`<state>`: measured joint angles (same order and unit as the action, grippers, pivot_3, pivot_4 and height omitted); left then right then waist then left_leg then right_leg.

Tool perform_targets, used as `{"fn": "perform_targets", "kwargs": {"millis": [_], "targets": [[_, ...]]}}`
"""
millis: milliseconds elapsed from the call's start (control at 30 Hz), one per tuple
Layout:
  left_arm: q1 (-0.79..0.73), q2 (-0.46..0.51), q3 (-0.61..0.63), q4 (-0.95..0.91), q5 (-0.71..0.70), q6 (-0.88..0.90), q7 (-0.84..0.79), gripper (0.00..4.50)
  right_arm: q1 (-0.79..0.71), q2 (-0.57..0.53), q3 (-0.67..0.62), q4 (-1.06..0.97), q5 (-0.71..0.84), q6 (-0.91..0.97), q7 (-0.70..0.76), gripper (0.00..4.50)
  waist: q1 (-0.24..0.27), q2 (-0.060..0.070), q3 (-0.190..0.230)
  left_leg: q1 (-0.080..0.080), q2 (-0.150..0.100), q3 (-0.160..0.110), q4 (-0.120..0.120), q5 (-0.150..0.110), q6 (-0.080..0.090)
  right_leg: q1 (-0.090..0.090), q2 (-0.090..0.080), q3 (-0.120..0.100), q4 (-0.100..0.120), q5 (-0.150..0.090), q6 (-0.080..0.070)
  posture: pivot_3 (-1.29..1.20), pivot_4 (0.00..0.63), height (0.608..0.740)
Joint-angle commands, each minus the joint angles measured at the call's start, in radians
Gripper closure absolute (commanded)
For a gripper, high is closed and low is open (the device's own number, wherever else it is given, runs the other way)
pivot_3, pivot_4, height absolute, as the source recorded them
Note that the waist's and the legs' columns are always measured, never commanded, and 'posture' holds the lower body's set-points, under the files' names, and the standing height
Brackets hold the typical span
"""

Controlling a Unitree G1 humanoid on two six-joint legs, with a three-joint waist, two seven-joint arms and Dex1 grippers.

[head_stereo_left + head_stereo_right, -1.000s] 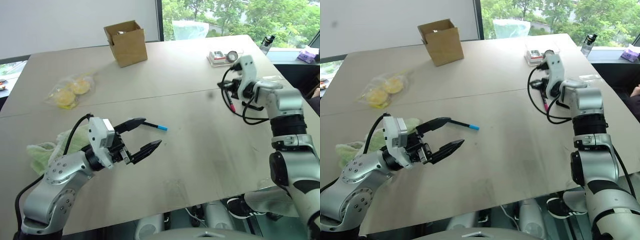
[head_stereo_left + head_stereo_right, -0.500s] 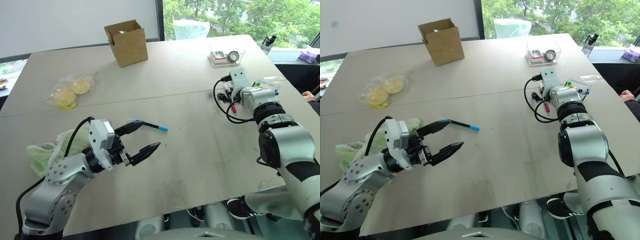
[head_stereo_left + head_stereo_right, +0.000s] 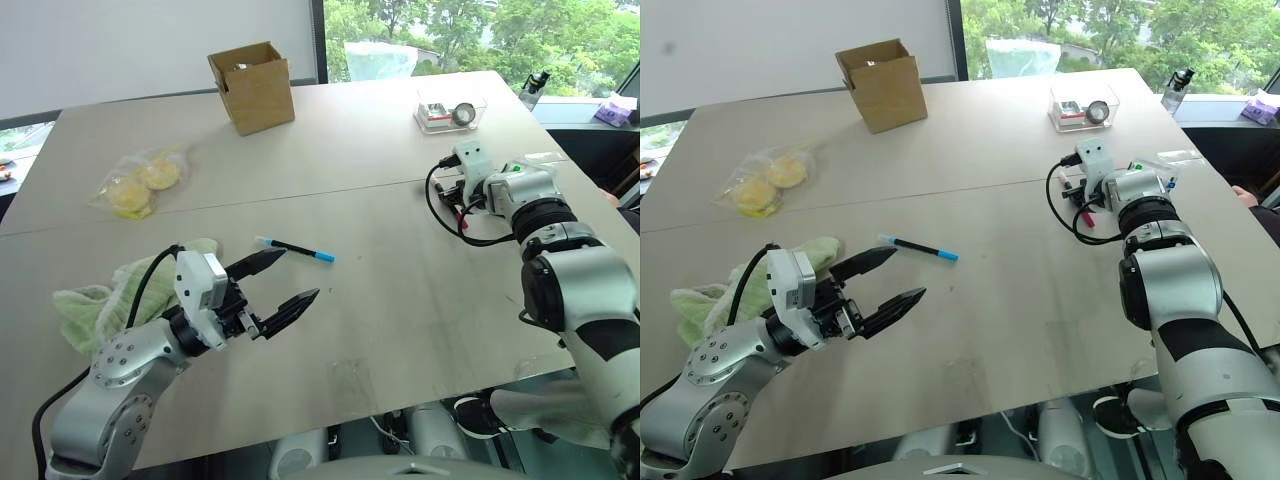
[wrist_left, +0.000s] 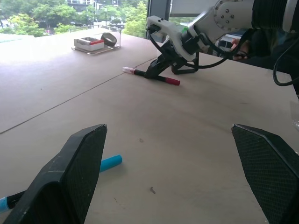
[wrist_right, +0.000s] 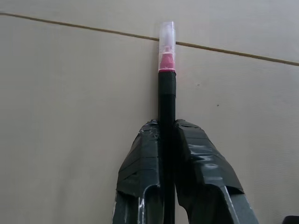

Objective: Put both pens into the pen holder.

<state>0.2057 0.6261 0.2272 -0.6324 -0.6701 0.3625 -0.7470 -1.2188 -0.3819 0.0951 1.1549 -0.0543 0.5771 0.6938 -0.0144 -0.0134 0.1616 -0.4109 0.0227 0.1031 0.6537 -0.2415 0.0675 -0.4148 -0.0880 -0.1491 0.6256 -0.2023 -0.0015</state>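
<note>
Right pincer (image 5: 167, 140): clenched on pink-ended pen (image 5: 167, 88), low over desk (image 3: 400, 290). Left pincer (image 3: 288, 278): spread wide, nothing held, near blue-ended pen (image 3: 295, 249).

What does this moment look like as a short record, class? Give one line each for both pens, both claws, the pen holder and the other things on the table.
pink-ended pen: clamped between the right claw's fingers, lying low on the table
blue-ended pen: lying free on the table, just beyond the left claw
right claw: shut on the pink-ended pen
left claw: open, holding nothing
pen holder: just behind the right arm, mostly hidden
other things: cardboard box, clear tray, bag of yellow items, green cloth
</note>
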Motion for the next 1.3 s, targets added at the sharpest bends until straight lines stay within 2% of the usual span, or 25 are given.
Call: {"fn": "perform_targets", "kwargs": {"millis": [33, 100, 167, 300, 433, 567, 867, 900, 933, 967, 1133, 1233, 1300], "targets": [[0.012, -0.002, 0.015, -0.017, 0.007, -0.035, -0.019, 0.00, 0.229, -0.148, 0.218, -0.509, -0.029, 0.064, 0.374, 4.47, 0.010, 0.000, 0.000, 0.000, 0.000, 0.000, 0.000, 0.000, 0.000, 0.000, 0.000, 0.000, 0.000, 0.000, 0.000, 0.00, 0.150, 0.740], [0.029, -0.006, 0.007, -0.007, 0.019, -0.053, -0.035, 0.00, 0.367, -0.260, 0.284, -0.761, -0.049, 0.061, 0.443, 4.47, 0.016, 0.004, -0.001, -0.003, -0.001, -0.002, 0.000, -0.001, 0.000, -0.001, -0.001, -0.001, -0.002, -0.001, 0.001, 0.00, 0.150, 0.740], [0.039, -0.009, 0.000, -0.005, 0.027, -0.064, -0.043, 0.00, 0.458, -0.344, 0.325, -0.927, -0.064, 0.053, 0.484, 4.47, 0.022, 0.003, -0.002, -0.003, -0.001, -0.002, 0.000, -0.001, 0.001, 0.000, -0.001, 0.000, -0.003, -0.001, 0.002, 0.00, 0.150, 0.740], [0.014, 0.002, -0.008, -0.023, 0.017, -0.041, -0.032, 0.00, 0.525, -0.383, 0.328, -1.078, -0.018, 0.145, 0.530, 4.47, 0.024, 0.002, -0.002, -0.001, 0.000, -0.003, 0.000, -0.001, 0.000, 0.000, 0.000, 0.000, -0.002, -0.004, 0.005, 0.00, 0.150, 0.740], [-0.019, 0.019, -0.008, -0.030, 0.002, -0.009, -0.031, 0.00, 0.520, -0.350, 0.318, -1.106, 0.004, 0.198, 0.523, 2.79, 0.026, 0.000, -0.004, 0.001, 0.000, -0.004, 0.001, -0.003, -0.002, 0.001, -0.001, -0.002, 0.000, -0.005, 0.004, 0.00, 0.150, 0.740], [-0.042, 0.048, -0.016, -0.046, -0.027, 0.029, -0.051, 0.00, 0.478, -0.287, 0.300, -1.099, 0.027, 0.295, 0.489, 0.90, 0.021, -0.003, -0.005, 0.001, 0.000, -0.004, 0.001, -0.001, 0.001, 0.001, 0.000, -0.001, 0.000, -0.004, 0.005, 0.00, 0.150, 0.740], [-0.132, 0.132, -0.015, -0.105, -0.124, 0.142, -0.052, 0.00, 0.416, -0.239, 0.365, -1.085, 0.036, 0.407, 0.493, 0.90, 0.008, -0.003, -0.005, -0.001, 0.000, -0.004, 0.002, -0.001, 0.001, 0.000, 0.000, -0.001, 0.000, -0.004, 0.005, 0.00, 0.150, 0.740], [-0.143, 0.138, -0.014, -0.109, -0.133, 0.153, -0.046, 0.00, 0.418, -0.243, 0.373, -1.094, 0.037, 0.413, 0.497, 1.41, 0.008, -0.003, -0.005, 0.000, 0.000, -0.004, 0.002, -0.001, 0.001, 0.000, 0.000, -0.001, 0.000, -0.004, 0.005, 0.00, 0.150, 0.740], [-0.154, 0.143, -0.014, -0.114, -0.142, 0.166, -0.038, 0.00, 0.422, -0.247, 0.381, -1.108, 0.040, 0.419, 0.502, 1.59, 0.008, -0.003, -0.005, 0.000, 0.000, -0.004, 0.002, -0.001, 0.001, 0.000, 0.000, -0.001, 0.000, -0.004, 0.005, 0.00, 0.150, 0.740], [-0.165, 0.147, -0.015, -0.121, -0.151, 0.178, -0.028, 0.00, 0.425, -0.250, 0.388, -1.120, 0.044, 0.427, 0.505, 1.99, 0.008, -0.003, -0.005, 0.000, 0.000, -0.004, 0.002, -0.001, 0.001, 0.000, 0.000, -0.001, 0.000, -0.004, 0.005, 0.00, 0.150, 0.740], [-0.218, 0.151, -0.031, -0.142, -0.178, 0.228, 0.016, 0.00, 0.440, -0.240, 0.423, -1.143, 0.043, 0.446, 0.474, 4.45, 0.008, -0.003, -0.006, -0.001, 0.000, -0.004, 0.002, -0.001, 0.001, 0.000, 0.000, -0.001, 0.000, -0.004, 0.005, 0.00, 0.150, 0.740], [-0.226, 0.147, -0.038, -0.138, -0.175, 0.235, 0.024, 0.00, 0.452, -0.252, 0.406, -1.163, 0.042, 0.421, 0.454, 4.48, 0.006, -0.004, -0.006, 0.000, 0.000, -0.004, 0.002, -0.001, 0.000, 0.001, 0.000, -0.001, 0.000, -0.004, 0.005, 0.00, 0.150, 0.740], [-0.226, 0.142, -0.042, -0.131, -0.166, 0.233, 0.024, 0.00, 0.465, -0.234, 0.309, -1.187, 0.096, 0.406, 0.437, 4.48, 0.008, -0.004, -0.006, 0.000, 0.000, -0.004, 0.002, -0.001, 0.000, 0.001, 0.000, -0.001, 0.000, -0.004, 0.005, 0.00, 0.150, 0.740]]}}
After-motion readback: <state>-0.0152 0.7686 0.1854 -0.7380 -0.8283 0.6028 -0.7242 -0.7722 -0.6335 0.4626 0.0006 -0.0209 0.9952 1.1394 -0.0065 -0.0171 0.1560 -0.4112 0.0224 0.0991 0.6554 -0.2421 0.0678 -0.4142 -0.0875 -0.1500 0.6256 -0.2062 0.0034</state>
